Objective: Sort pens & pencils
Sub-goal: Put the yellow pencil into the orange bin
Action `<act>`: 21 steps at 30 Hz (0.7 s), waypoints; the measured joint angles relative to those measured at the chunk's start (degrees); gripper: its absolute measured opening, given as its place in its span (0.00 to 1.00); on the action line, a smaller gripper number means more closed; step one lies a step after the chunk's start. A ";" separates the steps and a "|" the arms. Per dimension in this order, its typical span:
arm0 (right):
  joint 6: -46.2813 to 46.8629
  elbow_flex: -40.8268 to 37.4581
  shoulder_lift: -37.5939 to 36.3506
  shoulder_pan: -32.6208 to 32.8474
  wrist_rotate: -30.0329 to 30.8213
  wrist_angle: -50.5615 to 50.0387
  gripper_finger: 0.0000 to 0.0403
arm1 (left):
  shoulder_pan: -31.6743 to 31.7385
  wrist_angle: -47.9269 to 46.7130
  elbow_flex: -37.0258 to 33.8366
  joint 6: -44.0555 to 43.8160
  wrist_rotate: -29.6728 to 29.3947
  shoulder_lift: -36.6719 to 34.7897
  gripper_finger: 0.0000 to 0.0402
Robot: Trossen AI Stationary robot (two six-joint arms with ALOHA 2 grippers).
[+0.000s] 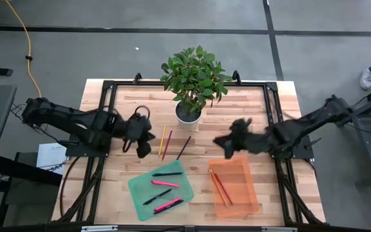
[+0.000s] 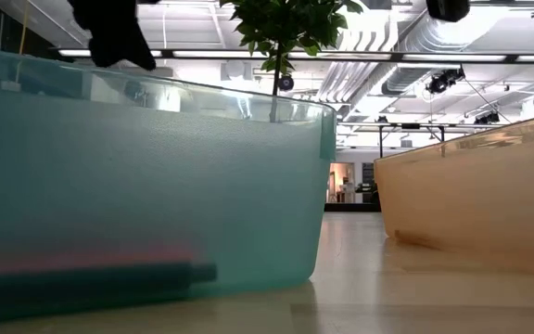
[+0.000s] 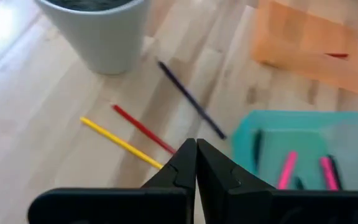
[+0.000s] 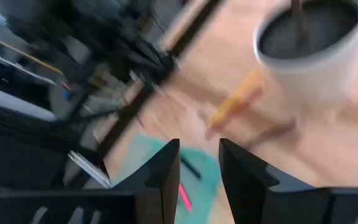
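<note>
My left gripper [image 1: 144, 152], jaws together, empty, hovers at 9 o'clock of the three loose pencils [image 1: 167, 143]; my right gripper [image 1: 223, 147], jaws apart, empty, above the table between the plant pot and the orange tray [image 1: 250, 193]

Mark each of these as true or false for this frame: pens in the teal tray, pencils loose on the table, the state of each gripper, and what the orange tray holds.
1. The teal tray holds pink and black pens. True.
2. Every pencil is already in the orange tray. False: three pencils, one yellow, one red and one dark, lie on the table near the plant pot.
3. The left gripper is shut and empty. True.
4. The right gripper holds a pencil. False: its fingers stand apart with nothing between them.
5. The orange tray is empty. False: it holds pencils by its left wall.
</note>
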 joint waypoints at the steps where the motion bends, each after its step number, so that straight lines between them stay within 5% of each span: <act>1: -2.25 0.00 -1.73 -0.73 0.65 0.64 0.26 | 1.60 -0.09 0.00 1.48 0.69 0.13 0.00; 12: -29.98 0.02 -14.91 -6.58 0.68 8.99 0.26 | 14.83 0.45 0.02 10.88 14.32 8.95 0.00; 21: -35.71 0.02 -22.38 -15.53 -3.91 -7.46 0.26 | 15.68 6.35 0.00 3.24 16.06 16.54 0.00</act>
